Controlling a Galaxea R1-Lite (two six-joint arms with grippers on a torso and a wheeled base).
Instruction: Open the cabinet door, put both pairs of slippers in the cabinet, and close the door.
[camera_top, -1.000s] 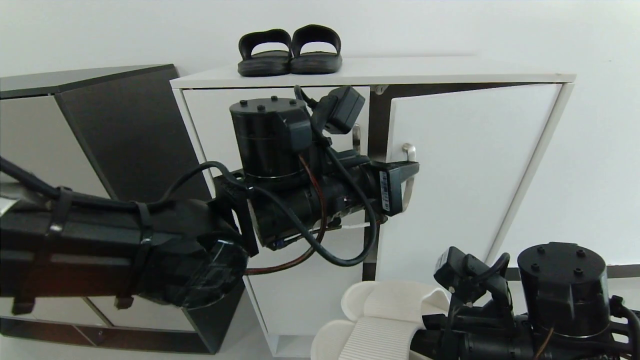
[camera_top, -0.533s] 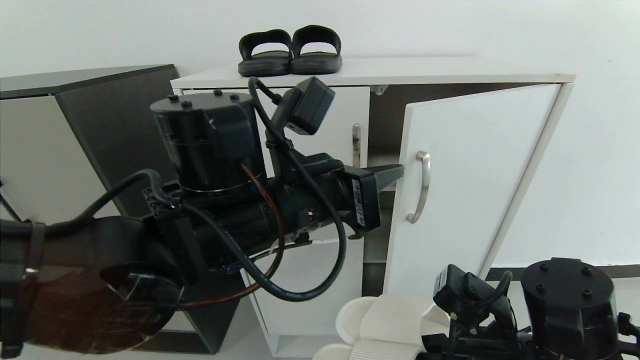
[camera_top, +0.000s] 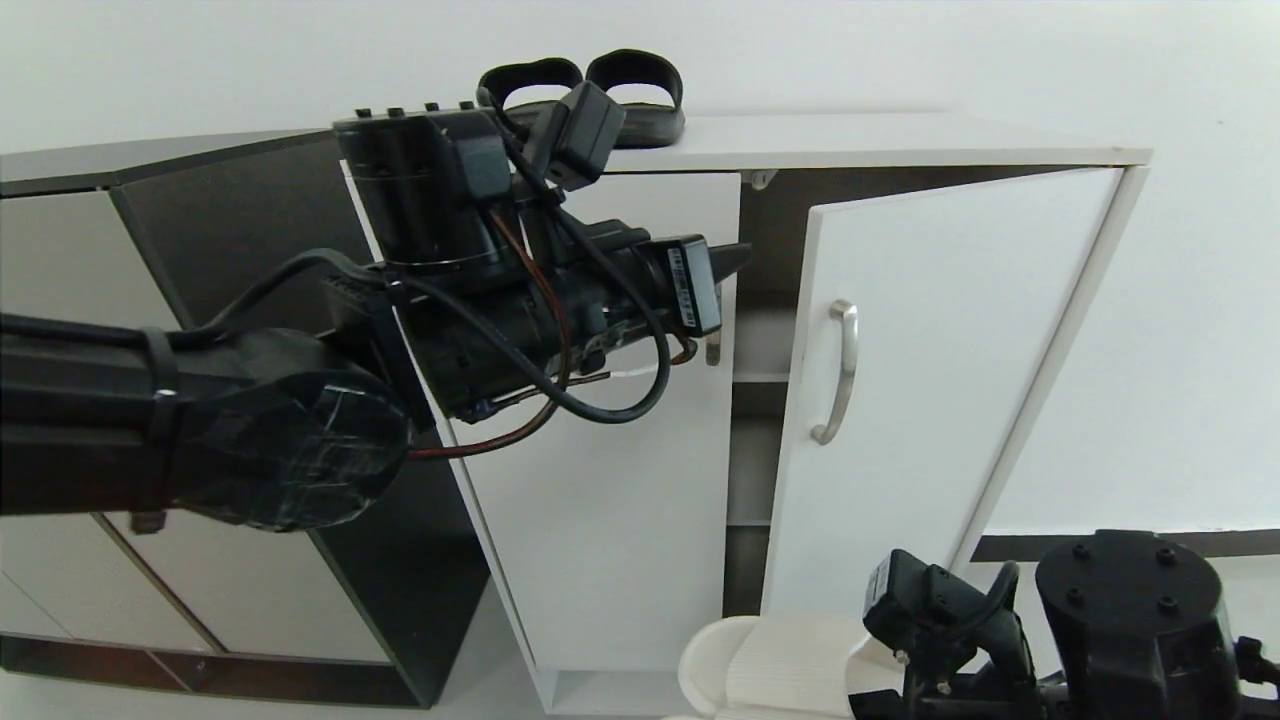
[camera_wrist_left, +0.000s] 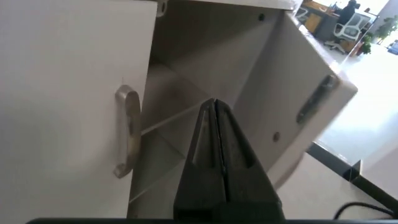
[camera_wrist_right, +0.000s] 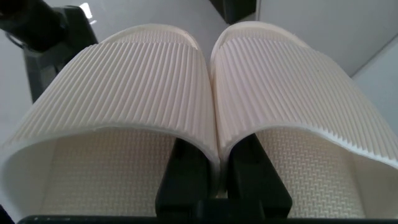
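Note:
A white cabinet (camera_top: 900, 150) has its right door (camera_top: 930, 400) swung partly open and its left door (camera_top: 620, 480) shut. My left gripper (camera_top: 738, 258) hangs shut and empty in front of the gap, near the top of the left door. In the left wrist view, the left gripper (camera_wrist_left: 216, 104) points at the inner shelf (camera_wrist_left: 165, 121), between the left handle (camera_wrist_left: 127, 140) and the open door (camera_wrist_left: 292, 93). Black slippers (camera_top: 645, 95) sit on the cabinet top, partly hidden by that arm. My right gripper (camera_wrist_right: 216, 171) is shut on the white slippers (camera_wrist_right: 205, 93), low before the open door (camera_top: 770, 655).
A dark cabinet (camera_top: 230, 230) stands against the white cabinet's left side. The right door's metal handle (camera_top: 845, 370) faces me. A white wall runs behind and to the right.
The left gripper let go of the right door's handle after the door swung wider, then pulled back to the left and rose. The white slippers sank lower in the head view.

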